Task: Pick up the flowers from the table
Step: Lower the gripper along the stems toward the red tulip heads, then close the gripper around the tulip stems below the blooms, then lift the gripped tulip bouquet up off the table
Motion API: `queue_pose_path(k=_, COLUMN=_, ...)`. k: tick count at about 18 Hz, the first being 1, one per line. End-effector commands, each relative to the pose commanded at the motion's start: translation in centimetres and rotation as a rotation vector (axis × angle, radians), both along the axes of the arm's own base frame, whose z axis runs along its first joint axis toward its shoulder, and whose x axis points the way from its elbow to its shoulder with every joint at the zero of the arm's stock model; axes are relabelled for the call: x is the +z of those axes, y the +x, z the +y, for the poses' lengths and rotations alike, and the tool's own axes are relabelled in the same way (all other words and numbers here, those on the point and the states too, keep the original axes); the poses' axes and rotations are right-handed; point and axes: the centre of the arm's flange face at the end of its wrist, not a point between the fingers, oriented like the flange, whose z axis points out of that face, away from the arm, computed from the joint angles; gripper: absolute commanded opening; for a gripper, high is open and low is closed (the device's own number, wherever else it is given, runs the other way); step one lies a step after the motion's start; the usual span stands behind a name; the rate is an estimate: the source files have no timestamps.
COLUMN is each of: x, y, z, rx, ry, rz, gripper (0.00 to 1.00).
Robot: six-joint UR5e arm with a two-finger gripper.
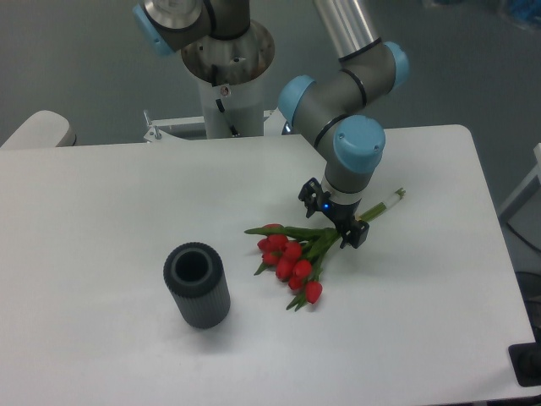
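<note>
Tulips, red and glossy-looking, bunched as the flowers (296, 258) flat on the table (101, 220), a bit right of middle. Rounded little heads fanned toward the near-left, pointed green leaves sticking out sideways, long thin stems running up-right and ending in a pale tip past the arm. Tabletop matte white, plain, rounded corners. Dark grey vase (197, 285) standing upright well to the left of the bunch, ribbed all round the outside, open mouth facing up, looks like rubber or plastic but hard to say for sure.

Only one camera view, so on to the arm. Grey metal tubes with light blue caps on the joints, coming down from the top of the frame, folded at the elbow, wrist pointing straight down over the stem part of the bunch. Black gripper (332, 223) low over the stems, just up-right of the flower heads, small blue light glowing on it. Fingers spread apart, one on each side of the stems, so open and not clamped on anything. Can't tell whether the fingertips touch the table. White pedestal base of the robot bolted behind the far edge.
</note>
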Motion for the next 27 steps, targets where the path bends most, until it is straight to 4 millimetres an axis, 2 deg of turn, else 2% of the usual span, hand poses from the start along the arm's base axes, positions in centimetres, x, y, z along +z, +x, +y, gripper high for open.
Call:
queue_pose_path(k=5, x=-0.8, y=0.8, z=0.9, rx=-0.011, ry=0.006, rz=0.014, gripper=1.00)
queue_pose_path(k=6, x=-0.9, y=0.8, z=0.9, rx=-0.011, ry=0.007, rz=0.015, gripper=0.97)
queue_pose_path(k=7, x=-0.8, y=0.8, z=0.9, rx=-0.011, ry=0.008, rz=0.018, gripper=0.85)
queue_pose_path(k=9, x=-0.7, y=0.6, z=0.9, rx=-0.011, ry=0.012, rz=0.019, gripper=0.49)
queue_pose_path(k=10, x=-0.5, y=0.4, z=1.0, rx=-0.012, ry=0.014, rz=0.021, gripper=0.36)
queue_pose_path(k=12, x=-0.4, y=0.3, z=1.1, rx=-0.014, ry=0.016, rz=0.026, gripper=0.25)
queue_pose_path(k=14, x=-0.2, y=0.1, z=1.2, rx=-0.014, ry=0.019, rz=0.030, gripper=0.21)
queue_pose_path(k=19, x=0.8, y=-0.9, z=1.8, rx=-0.012, ry=0.033, rz=0.049, gripper=0.21)
queue_pose_path(k=22, x=2.1, y=-2.1, z=2.5, rx=-0.025, ry=0.056, rz=0.072, gripper=0.20)
queue_pose_path(k=23, x=3.0, y=-2.9, z=2.8, rx=-0.021, ry=0.082, rz=0.076, gripper=0.20)
queue_pose_path(k=25, x=7.0, y=-5.1, z=4.0, rx=-0.009, ry=0.188, rz=0.077, gripper=0.20)
queue_pose_path(k=27, x=11.2, y=-6.4, z=4.9, rx=0.006, ry=0.240, rz=0.042, gripper=0.20)
